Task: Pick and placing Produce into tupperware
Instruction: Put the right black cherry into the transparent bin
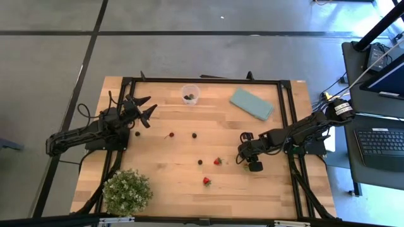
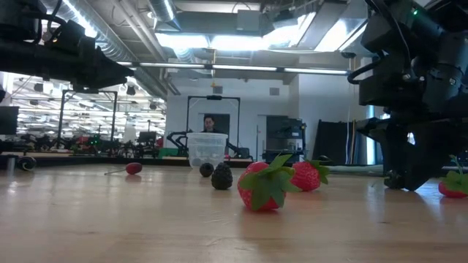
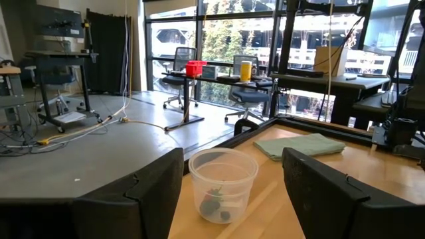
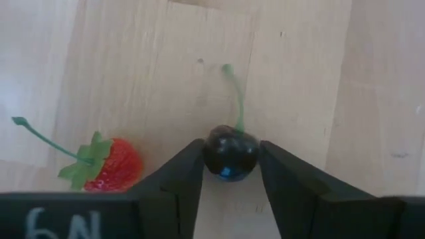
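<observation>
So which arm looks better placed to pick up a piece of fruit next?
The right. Its gripper is down at the table with a dark cherry between its fingers, while the left gripper hangs open near the clear cup, holding nothing.

Two dark jointed arms—black cables trailing (right arm silver-banded), wedge-shaped jaws.

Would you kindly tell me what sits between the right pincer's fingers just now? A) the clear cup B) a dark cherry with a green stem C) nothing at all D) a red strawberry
B: in the right wrist view the right pincer has its fingers against both sides of a dark cherry with a green stem, while a strawberry lies apart beside it on the table.
</observation>
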You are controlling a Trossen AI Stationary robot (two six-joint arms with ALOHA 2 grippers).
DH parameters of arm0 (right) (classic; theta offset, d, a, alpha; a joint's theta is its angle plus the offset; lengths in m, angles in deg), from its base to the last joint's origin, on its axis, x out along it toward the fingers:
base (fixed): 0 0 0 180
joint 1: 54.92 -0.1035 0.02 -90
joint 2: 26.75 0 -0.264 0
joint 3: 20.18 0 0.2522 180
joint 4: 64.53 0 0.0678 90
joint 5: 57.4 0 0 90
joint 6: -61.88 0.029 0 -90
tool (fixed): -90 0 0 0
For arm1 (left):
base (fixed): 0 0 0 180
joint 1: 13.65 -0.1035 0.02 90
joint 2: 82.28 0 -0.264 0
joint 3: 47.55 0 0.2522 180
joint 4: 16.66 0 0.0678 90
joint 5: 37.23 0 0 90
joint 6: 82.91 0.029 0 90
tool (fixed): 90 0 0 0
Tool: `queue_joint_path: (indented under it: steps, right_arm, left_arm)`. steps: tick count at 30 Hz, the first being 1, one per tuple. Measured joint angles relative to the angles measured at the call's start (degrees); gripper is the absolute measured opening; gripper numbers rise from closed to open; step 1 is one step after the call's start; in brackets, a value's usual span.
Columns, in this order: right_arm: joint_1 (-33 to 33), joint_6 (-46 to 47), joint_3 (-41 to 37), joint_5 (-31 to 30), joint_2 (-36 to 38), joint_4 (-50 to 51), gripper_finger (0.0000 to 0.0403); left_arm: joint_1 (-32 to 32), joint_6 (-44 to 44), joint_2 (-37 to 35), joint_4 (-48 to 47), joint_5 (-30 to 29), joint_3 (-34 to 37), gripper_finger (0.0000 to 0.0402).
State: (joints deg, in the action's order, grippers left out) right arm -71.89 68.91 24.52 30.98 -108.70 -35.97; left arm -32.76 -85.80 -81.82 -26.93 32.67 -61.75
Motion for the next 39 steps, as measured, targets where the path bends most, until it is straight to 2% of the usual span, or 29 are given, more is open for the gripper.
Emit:
queue_joint_path:
  steps: [8,14,22,33,39]
  right_arm:
    - [-0.1,0.0,0.0,0.7,0.0,0.0,0.0232]
    - [-0.1,-1.0,0.0,0.8,0.0,0.0,0.0249]
    - [-0.1,-2.9,0.0,0.4,0.0,-0.1,0.0229]
    - [0.0,-2.9,0.0,0.0,0.0,-0.5,0.0161]
    - [0.0,-3.0,0.0,0.0,0.0,-0.9,0.0137]
  left_arm:
    - [0.0,0.0,0.0,0.0,0.0,0.0,0.0247]
    - [0.0,-0.1,0.0,0.0,0.0,0.0,0.0247]
    - [0.0,0.0,0.0,0.0,0.0,0.0,0.0247]
    - [0.0,0.0,0.0,0.0,0.0,0.0,0.0247]
    - [0.0,0.0,0.0,0.0,0.0,0.0,0.0247]
